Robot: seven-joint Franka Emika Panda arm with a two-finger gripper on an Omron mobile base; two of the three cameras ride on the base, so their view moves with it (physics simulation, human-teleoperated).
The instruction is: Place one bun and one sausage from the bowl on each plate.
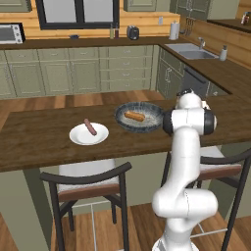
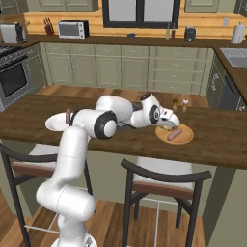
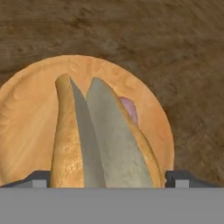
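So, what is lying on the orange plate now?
On the orange plate lie a split bun and a sausage beside it. In the hand view the bun covers most of that sausage.

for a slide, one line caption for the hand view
Open gripper above a split bun on the orange plate.

- We can read no text, label, brand, number or sign on anything in these views.

Dark wood island counter [image 1: 39, 142], two dark-framed chairs [image 1: 88, 188] tucked under. Sage-green cabinets [image 1: 73, 73], wood-plank walls, dark window [image 2: 140, 12], sink [image 1: 191, 50], toaster oven [image 2: 73, 29], wood floor.
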